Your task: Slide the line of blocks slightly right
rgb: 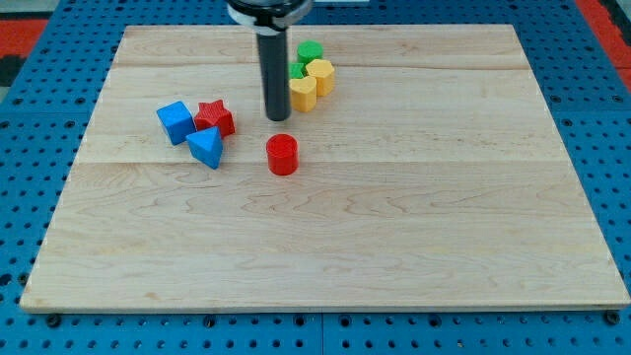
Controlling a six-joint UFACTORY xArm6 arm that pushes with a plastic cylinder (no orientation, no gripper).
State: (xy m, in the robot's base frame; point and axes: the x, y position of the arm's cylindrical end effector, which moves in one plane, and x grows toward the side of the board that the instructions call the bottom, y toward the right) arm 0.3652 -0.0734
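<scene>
The rod's tip (278, 118) rests on the wooden counter (414, 217). There is no claw to open or close.

Just to the tip's right sit two yellow blocks (312, 83) and two green blocks (307, 55), touching in a bunch.

To its left are a red star (215, 117), a blue cube (175, 121) and a blue triangle (206, 146).

A red cylinder (282, 155) stands just below the tip.

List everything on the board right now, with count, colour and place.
Blue cube: 1, blue, view's left, touching the red star.
Red star: 1, red, right of the blue cube.
Blue triangular block: 1, blue, just below the star.
Red cylinder: 1, red, alone, below my tip.
Yellow blocks: 2, yellow, near the view's top.
Green blocks: 2, green, behind the yellow ones.
Wooden board: 1, pale.
My tip: dark rod, left of the yellow blocks.
</scene>
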